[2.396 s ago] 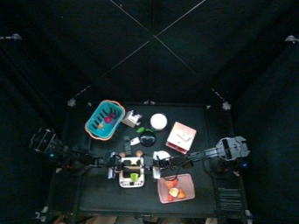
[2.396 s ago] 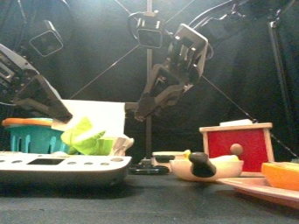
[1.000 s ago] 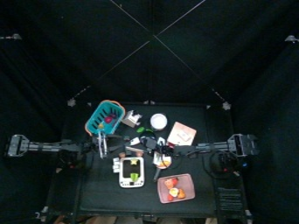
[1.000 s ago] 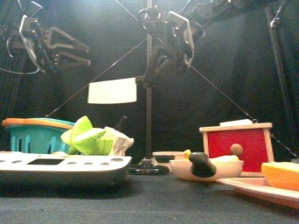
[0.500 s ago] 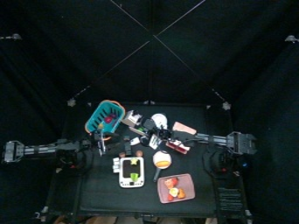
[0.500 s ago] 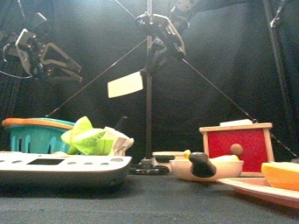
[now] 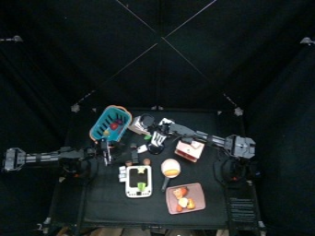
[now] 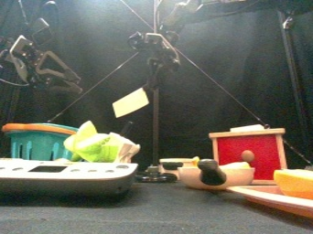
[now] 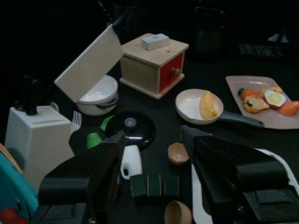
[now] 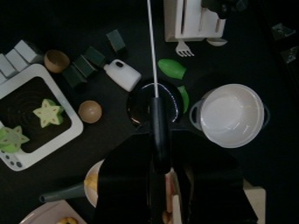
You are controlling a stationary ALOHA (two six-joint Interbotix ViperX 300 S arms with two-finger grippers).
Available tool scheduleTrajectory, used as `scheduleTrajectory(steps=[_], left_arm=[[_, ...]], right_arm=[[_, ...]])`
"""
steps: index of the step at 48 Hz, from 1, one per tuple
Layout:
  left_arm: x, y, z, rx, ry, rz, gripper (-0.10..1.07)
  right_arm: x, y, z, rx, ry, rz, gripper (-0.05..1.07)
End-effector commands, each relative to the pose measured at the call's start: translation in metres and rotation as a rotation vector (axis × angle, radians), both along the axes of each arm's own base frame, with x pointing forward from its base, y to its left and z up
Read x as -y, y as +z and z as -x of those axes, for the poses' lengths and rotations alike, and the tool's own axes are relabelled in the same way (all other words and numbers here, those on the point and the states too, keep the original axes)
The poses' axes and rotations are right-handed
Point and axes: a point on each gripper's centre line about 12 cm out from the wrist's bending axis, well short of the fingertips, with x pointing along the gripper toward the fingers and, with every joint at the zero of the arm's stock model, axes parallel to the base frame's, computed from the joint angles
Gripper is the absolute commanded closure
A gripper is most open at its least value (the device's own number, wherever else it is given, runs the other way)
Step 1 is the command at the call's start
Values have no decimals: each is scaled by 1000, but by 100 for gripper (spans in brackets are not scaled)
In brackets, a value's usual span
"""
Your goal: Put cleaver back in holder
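I'm mid-carry, by my reading — the right gripper point(image 10: 156, 131) is clenched on the dark handle of the cleaver point(image 8: 131, 102), whose broad, flat, pale blade hangs tilted in the air above the table's back half. The left gripper point(image 9: 160, 179) waits spread open, holding nothing, off to the left. Farther back stands the knife block point(image 9: 31, 133), a white, boxy holder with dark handles already in its slots (top face hard to read). Next I'd align the thin blade edge over a free slot — then lower it in.
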Motion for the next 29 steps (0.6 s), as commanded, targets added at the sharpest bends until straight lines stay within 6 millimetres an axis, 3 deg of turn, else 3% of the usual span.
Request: scheduleTrajectory(steps=[1,9,29], left_arm=[[0,3,-1,8,-1,-5,9],[0,0,0,0,-1,-5,9],[-1,-2,1,-4,3,-4,9]], right_arm=[[13,19,0,25,-10,10,64],[30,6,-4,-41,-11,-3,65],[53,3,-9,-71,-41,-8,65]])
